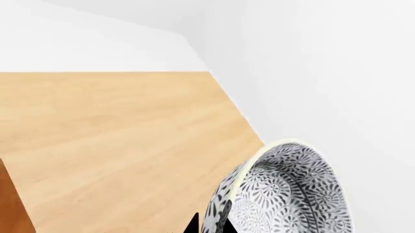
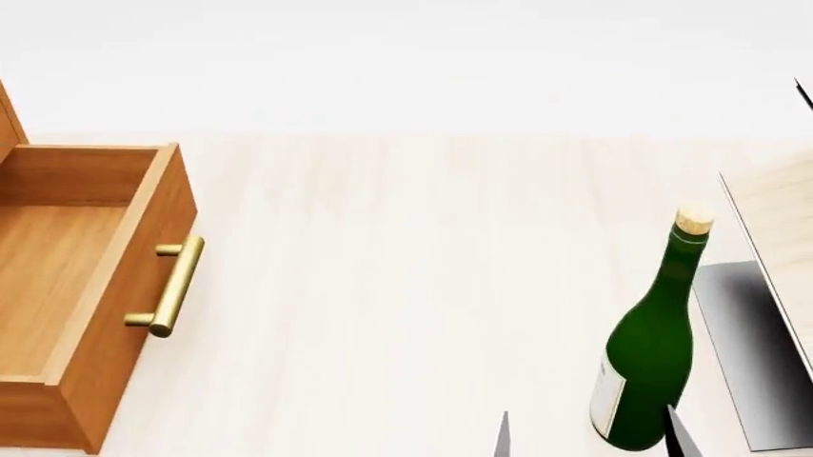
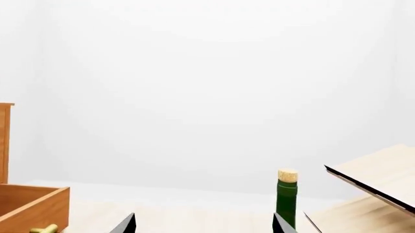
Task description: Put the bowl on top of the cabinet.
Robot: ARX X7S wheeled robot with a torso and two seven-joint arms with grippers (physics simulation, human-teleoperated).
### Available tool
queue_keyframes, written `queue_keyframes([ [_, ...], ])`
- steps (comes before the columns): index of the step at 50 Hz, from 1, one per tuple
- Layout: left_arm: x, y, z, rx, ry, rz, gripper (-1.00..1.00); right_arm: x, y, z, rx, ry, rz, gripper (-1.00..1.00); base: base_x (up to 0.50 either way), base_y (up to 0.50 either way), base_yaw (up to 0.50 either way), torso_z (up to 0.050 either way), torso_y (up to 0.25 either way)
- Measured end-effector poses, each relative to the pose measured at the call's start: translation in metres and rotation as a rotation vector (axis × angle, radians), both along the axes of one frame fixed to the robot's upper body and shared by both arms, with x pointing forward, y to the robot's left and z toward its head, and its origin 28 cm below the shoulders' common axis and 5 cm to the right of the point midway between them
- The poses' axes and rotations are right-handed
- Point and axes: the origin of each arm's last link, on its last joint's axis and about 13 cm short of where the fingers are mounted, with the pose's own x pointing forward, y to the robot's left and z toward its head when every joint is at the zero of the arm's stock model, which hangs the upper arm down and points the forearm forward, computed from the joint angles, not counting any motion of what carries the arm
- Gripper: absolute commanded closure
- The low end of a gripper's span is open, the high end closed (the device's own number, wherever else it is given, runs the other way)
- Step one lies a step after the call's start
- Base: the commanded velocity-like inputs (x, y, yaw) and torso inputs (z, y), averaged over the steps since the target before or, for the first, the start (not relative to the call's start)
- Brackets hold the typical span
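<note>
Left fingers [image 1: 220, 221] pinch the rim of the bowl [image 1: 285, 194], lower right of the left wrist view, tilted above the cabinet [image 1: 123, 141] top. Right fingers [image 3: 126, 224] stand apart, empty. Placing step: next, level it, lower, then release.

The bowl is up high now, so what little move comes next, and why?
Probably lower the bowl onto the cabinet top. In the left wrist view, the left gripper holds its rim, tilted, with bare wood beside and below it.
</note>
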Motion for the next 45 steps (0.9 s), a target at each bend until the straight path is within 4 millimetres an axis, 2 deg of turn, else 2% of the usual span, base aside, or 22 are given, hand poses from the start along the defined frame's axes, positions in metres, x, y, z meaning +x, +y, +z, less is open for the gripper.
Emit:
queue_keyframes([
  [5, 0.004, 0.001, -0.007, -0.004, 0.024, 0.003, 1.0, 0.0, 0.0, 0.0, -0.001, 0.0, 0.001, -1.0, 0.0, 0.0, 0.0, 0.0, 0.0],
  [6, 0.006, 0.001, -0.008, -0.004, 0.029, 0.002, -1.0, 0.0, 0.0, 0.0, -0.001, 0.0, 0.001, -1.0, 0.0, 0.0, 0.0, 0.0, 0.0],
  [19, 0.018, 0.0, -0.022, 0.014, 0.047, -0.021, -1.0, 0.0, 0.001, -0.001, -0.005, 0.002, 0.002, -1.0, 0.0, 0.0, 0.0, 0.0, 0.0],
  [45, 0.021, -0.01, -0.026, 0.072, 0.081, -0.002, -1.0, -0.001, 0.001, -0.001, -0.01, 0.003, 0.006, -1.0, 0.0, 0.0, 0.0, 0.0, 0.0],
])
